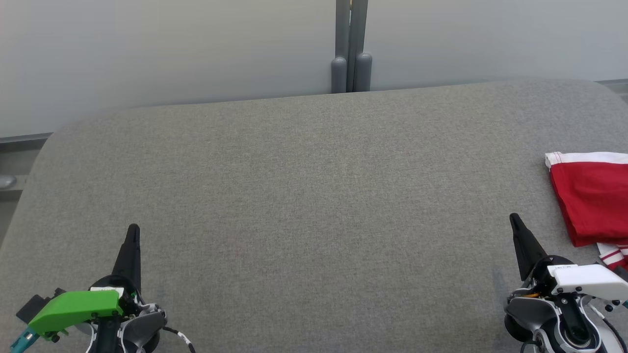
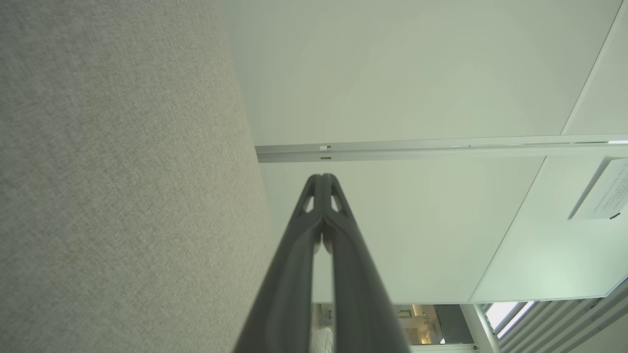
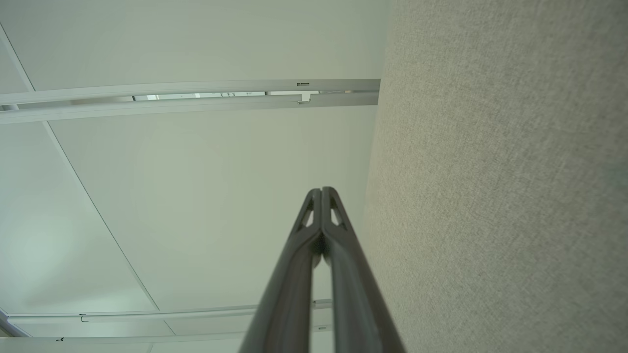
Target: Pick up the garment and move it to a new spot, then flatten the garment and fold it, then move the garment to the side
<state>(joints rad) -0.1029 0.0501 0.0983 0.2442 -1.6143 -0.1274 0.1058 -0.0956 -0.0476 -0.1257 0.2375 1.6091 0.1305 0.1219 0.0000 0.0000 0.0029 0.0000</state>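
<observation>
Dark fingers on both your grippers are pressed together, with nothing held between them. Your left gripper [image 1: 133,229] sits over the near left corner of the desk [image 1: 314,196], pointing toward the far edge. Its wrist view confirms that the tips meet. Your right gripper [image 1: 513,218] sits over the near right corner, tips likewise meeting, and leans slightly toward the desk's middle. Whether either gripper touches the cloth cannot be told.

The garment [image 1: 591,196] lies flat at the desk's right edge, just beside the right gripper on its outer side and a little farther back, clear of the fingers. It is well apart from the left gripper, across the desk's full width. It is red and folded, with a white band along its far edge and a white-and-red striped piece at its near end. The head view cuts off its right part.

Grey woven cloth covers the desk, and its far corners are rounded. Pale partition panels [image 1: 147,49] stand behind the far edge, joined by a grey post [image 1: 351,49]. Your left wrist view shows a metal rail [image 2: 441,147] crossing the panels.
</observation>
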